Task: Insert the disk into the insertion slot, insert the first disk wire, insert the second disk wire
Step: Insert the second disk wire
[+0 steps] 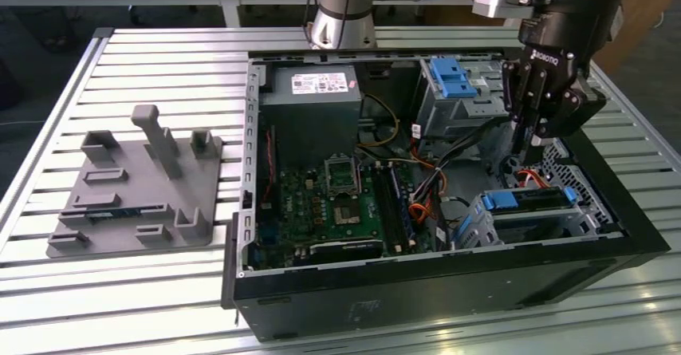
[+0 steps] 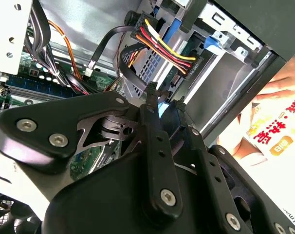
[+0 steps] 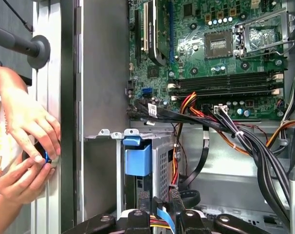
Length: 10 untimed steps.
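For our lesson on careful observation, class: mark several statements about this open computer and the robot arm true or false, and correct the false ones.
1. The disk in its blue carrier sits in the insertion slot, the low grey cage. True.
2. The gripper hangs over the grey fixture. False: it hangs inside the computer case, just above the disk; the fixture lies outside, at the exterior view's left.
3. In the first wrist view, a person's hand is at the case's outer wall. True.
4. The case is closed by a cover. False: it is open, and the motherboard shows.
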Tool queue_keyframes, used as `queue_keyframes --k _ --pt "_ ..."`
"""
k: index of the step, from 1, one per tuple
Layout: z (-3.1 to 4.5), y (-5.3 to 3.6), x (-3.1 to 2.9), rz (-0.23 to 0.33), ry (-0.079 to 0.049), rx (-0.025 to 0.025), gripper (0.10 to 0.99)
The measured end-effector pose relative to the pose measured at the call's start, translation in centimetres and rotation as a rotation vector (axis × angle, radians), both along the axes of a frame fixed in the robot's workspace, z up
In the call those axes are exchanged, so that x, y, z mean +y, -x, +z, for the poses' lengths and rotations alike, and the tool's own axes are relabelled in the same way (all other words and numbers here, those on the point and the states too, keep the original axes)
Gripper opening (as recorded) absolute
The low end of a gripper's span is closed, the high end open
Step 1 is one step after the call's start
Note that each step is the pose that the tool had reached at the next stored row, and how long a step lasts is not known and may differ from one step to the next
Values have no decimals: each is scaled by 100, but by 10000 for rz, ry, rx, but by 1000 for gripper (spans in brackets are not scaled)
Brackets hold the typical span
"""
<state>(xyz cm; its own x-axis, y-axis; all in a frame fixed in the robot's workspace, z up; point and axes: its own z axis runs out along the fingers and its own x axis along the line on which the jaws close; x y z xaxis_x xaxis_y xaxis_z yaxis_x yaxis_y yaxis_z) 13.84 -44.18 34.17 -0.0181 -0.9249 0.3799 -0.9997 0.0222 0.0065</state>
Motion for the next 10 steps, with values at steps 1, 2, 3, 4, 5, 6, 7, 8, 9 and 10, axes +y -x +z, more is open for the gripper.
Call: queue_keyframes --k 1,2,3,4,5,6,7,8,9,10 --pt "-1 0 0 0 0 -2 302" --pt "-2 0 0 0 0 -3 302" --pt "-3 1 -1 0 0 -3 302" --pt "-5 1 -2 -1 -1 -3 302" --pt "-7 1 -2 -1 -1 -3 302" --pt "-10 1 -2 -1 -2 -3 302" --pt "-12 1 -2 -1 -2 -3 302" --pt "-14 1 -2 -1 -1 -3 302" --pt "-16 1 -2 -3 -1 -4 302" --pt "-19 2 -2 -21 -1 -4 302"
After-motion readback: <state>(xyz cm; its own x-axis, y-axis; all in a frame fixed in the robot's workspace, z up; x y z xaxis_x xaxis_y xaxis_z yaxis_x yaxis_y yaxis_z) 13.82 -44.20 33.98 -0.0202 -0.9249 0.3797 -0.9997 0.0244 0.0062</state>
